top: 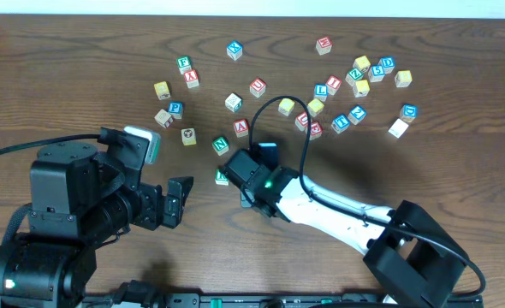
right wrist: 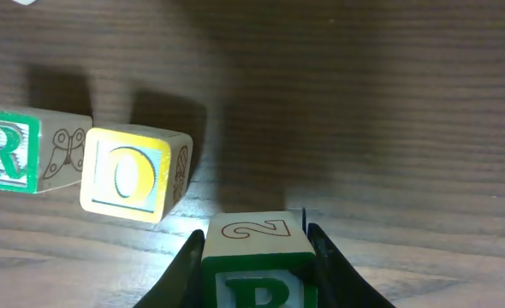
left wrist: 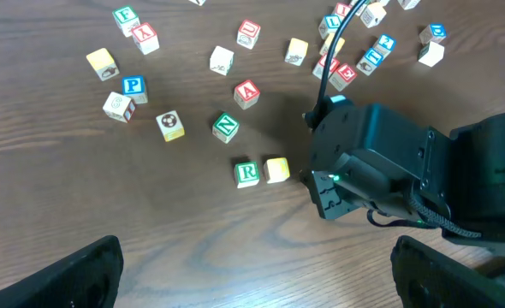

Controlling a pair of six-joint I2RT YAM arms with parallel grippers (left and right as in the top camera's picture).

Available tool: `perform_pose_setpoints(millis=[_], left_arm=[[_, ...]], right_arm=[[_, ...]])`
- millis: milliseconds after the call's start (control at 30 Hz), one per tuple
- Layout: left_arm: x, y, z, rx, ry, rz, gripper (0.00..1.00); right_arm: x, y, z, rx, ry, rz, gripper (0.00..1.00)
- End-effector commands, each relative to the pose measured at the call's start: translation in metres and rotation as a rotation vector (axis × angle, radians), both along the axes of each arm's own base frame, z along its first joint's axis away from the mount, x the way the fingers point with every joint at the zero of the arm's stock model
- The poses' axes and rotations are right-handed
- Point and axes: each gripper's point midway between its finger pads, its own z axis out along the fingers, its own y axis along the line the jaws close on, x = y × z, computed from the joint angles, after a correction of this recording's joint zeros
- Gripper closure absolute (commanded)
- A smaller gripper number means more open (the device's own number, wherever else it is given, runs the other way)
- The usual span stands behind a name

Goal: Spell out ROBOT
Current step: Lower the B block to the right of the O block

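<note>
Beside the R block [right wrist: 4, 152] and yellow O block [right wrist: 128, 175] on the table [right wrist: 364, 111], the right end effector [right wrist: 254, 248] grips a green-lettered block [right wrist: 254, 229]; the left end effector [left wrist: 261, 282] gapes wide.

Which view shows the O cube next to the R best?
Right wrist: the yellow O cube sits close up, letter legible, beside the R cube. Left wrist shows it small, letter unreadable. Overhead hides it behind the right arm.
</note>
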Motion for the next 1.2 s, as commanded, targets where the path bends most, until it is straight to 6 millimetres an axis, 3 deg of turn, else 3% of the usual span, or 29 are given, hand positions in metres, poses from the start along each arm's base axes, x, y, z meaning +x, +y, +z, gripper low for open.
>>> perform_pose_setpoints(millis=[0, 1167], left_arm=[[-0.001, -0.001, 0.001, -0.005, -0.003, -0.007, 0.02], [-0.001, -0.001, 0.001, -0.005, -0.003, -0.007, 0.02]], right_arm=[[0.001, -0.004, -0.003, -0.026, -0.017, -0.017, 0.99], [0.02, -0.001, -0.011, -0.04, -0.1, -0.04, 0.99]])
